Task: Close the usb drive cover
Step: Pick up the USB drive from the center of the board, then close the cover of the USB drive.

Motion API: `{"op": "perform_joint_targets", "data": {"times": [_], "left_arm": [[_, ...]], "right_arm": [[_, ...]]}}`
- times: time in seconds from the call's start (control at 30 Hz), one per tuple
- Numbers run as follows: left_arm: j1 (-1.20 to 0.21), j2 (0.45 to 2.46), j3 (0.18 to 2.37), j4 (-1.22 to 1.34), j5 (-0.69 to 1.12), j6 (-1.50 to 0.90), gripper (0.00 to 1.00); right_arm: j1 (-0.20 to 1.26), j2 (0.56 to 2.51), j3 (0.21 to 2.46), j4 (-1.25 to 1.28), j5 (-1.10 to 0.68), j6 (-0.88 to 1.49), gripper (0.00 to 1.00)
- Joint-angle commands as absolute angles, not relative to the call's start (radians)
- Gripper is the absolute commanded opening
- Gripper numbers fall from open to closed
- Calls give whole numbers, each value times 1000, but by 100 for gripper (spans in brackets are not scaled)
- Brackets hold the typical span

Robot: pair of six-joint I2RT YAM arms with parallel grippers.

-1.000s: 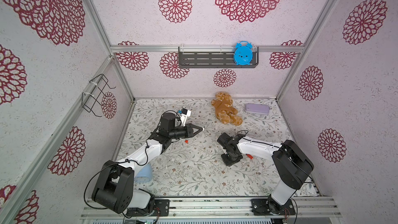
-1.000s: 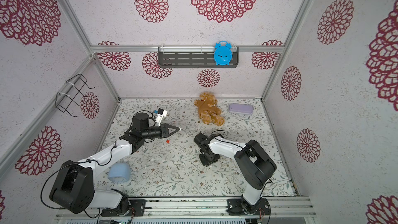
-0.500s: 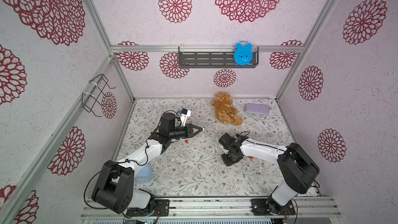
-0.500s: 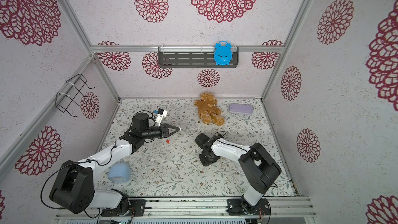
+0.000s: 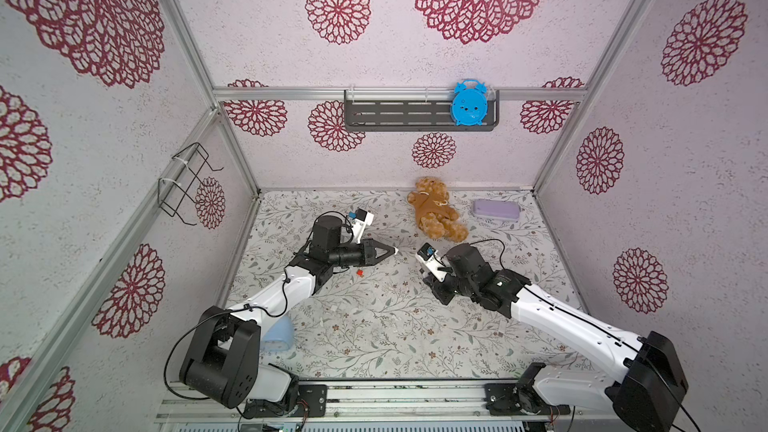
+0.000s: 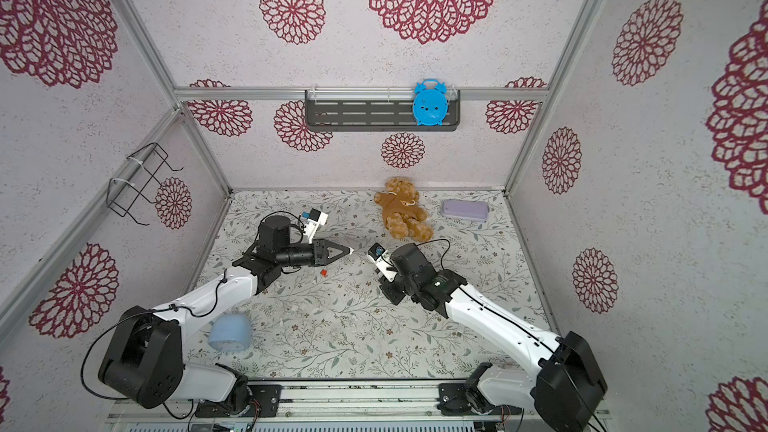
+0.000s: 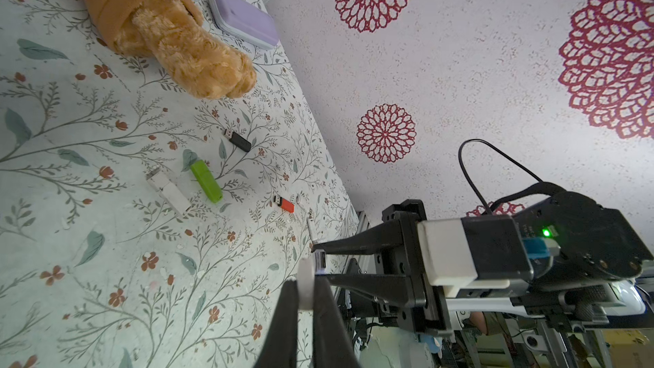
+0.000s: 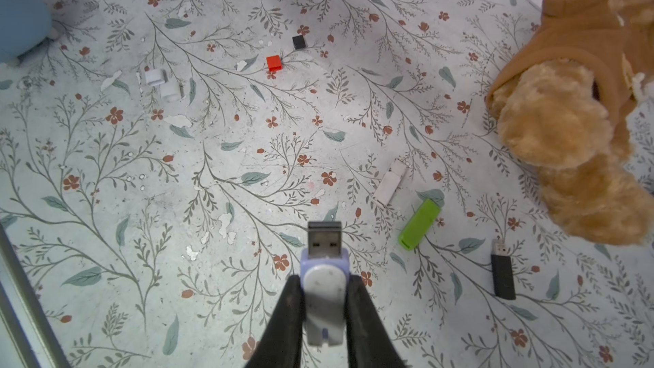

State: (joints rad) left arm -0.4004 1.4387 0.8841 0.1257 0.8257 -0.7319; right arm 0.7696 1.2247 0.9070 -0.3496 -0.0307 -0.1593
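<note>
Right arm has swung up off the surface (image 5: 374, 326) since a second ago, and I see the right pincer (image 8: 323, 277) pinching the drive (image 8: 324, 290) by its lilac body, metal plug bare and pointing outward. Left arm has stayed put, and the left pincer (image 7: 305, 279) is pressed onto a white cap (image 7: 306, 270). In both top views that cap hangs above the surface just left of frame centre. From the left wrist, drive and cap sit just beside each other. Whether they touch I cannot tell. The cap is not yet on the plug.
</note>
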Motion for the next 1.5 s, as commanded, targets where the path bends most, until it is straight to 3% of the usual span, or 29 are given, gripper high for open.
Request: {"op": "perform_joint_targets", "data": {"times": [0.0,0.77,1.47], "left_arm": [[-414,1454,914,118,841,-712,7],[-448,1499,965,64,847,-685,7],[-454,1509,965,43,837,-667,7]], "right_arm": [[776,1237,964,-334,-41,-245,22],[810,1404,1157,-384,10,-218,21],[834,1407,1173,-356,78,-205,21]]}}
